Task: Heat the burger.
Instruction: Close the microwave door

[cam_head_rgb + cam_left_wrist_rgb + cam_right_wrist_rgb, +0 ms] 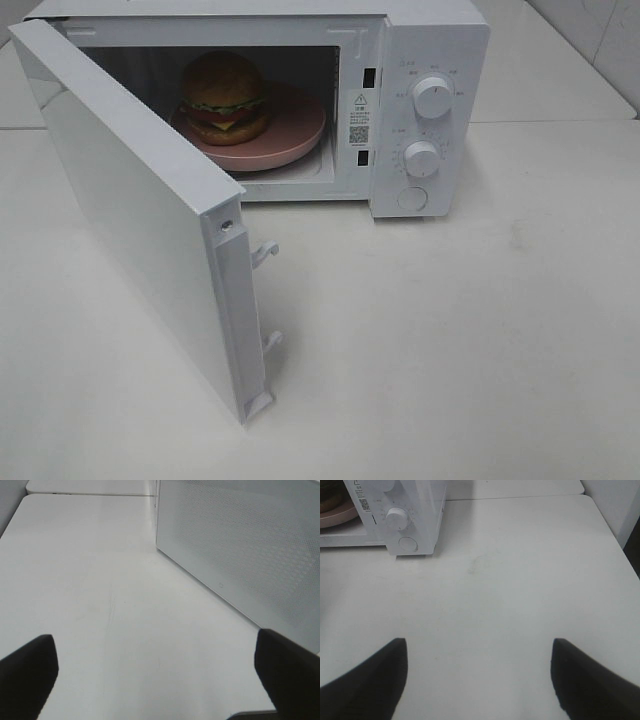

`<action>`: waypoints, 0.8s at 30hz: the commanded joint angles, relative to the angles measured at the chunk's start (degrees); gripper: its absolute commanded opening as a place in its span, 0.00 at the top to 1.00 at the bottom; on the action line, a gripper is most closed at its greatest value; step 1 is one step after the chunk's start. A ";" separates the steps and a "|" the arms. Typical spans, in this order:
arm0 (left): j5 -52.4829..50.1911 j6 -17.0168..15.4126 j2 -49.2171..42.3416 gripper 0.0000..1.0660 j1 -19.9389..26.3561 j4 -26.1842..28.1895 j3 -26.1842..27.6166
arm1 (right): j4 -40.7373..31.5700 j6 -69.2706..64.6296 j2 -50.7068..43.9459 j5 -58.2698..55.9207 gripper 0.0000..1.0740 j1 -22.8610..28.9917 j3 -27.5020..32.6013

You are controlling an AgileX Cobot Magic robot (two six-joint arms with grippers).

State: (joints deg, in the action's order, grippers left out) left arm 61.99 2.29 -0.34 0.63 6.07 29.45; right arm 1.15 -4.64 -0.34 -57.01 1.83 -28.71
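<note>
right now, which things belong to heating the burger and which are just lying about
For the job: burger, pink plate under it, microwave, its open door, upper knob, lower knob.
Just there: table, tiled wall.

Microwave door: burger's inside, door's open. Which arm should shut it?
Left. The left pincer, open, sits beside the door on its outer face, so a push would likely swing it shut. The right pincer, also open, faces the control dials, away from the door.
</note>
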 commanded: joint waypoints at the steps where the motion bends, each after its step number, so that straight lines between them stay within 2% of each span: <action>1: -0.80 -0.34 -0.63 0.06 -0.11 0.11 0.06 | -0.23 -0.40 -1.43 0.00 0.29 -0.34 0.17; 24: -0.80 -0.34 -0.63 0.06 -0.11 0.11 0.06 | -0.23 -0.40 -1.43 0.00 0.29 -0.29 0.17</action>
State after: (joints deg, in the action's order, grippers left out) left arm 61.99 2.29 -0.34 0.63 6.07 29.45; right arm 1.09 -4.64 -0.34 -57.01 1.83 -28.71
